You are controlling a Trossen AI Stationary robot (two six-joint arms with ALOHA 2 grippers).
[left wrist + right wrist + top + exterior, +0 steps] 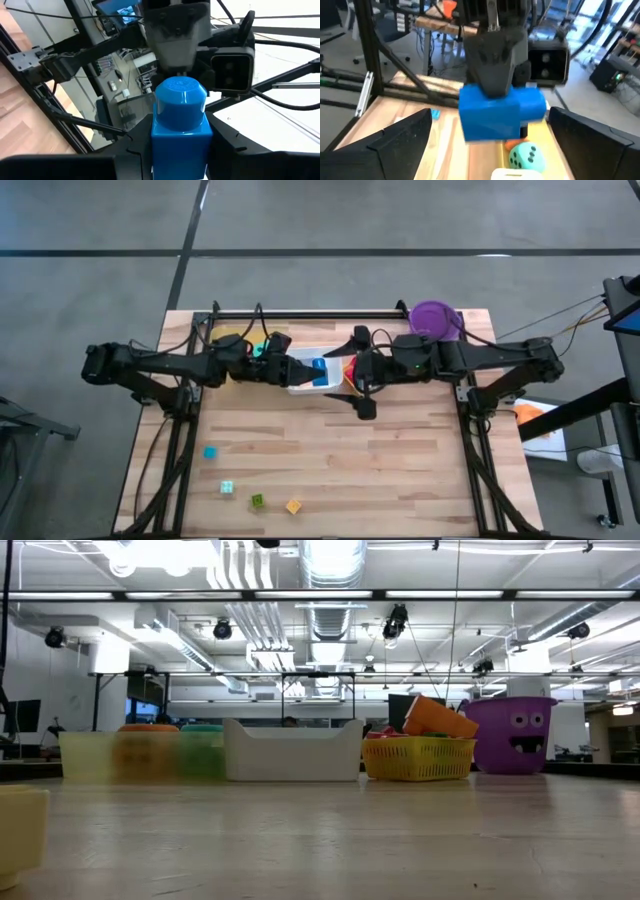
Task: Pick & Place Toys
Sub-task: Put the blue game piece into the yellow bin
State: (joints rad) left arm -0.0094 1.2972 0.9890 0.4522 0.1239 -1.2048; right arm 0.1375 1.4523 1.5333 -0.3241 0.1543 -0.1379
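Blue block point(179, 125), apparently one, gripped.

Table point(330, 470): pale wooden planks, butcher-block pattern, smooth with a dull sheen in the low view.

Blue block point(180, 120): hard plastic, glossy, smooth, with highlights on its round stud.

Left gripper point(300, 370) and right gripper point(345, 370): matt black plastic casings, smooth.

White tray point(292, 752): smooth, semi-matt plastic.

Yellow basket point(418, 758): plastic lattice wall.

Purple bucket point(512, 735), at the table's 1 o'clock corner: smooth, slightly shiny plastic.

Teal die point(525, 155): smooth plastic, dark dots.

Floor point(100, 280): grey, matt concrete look.
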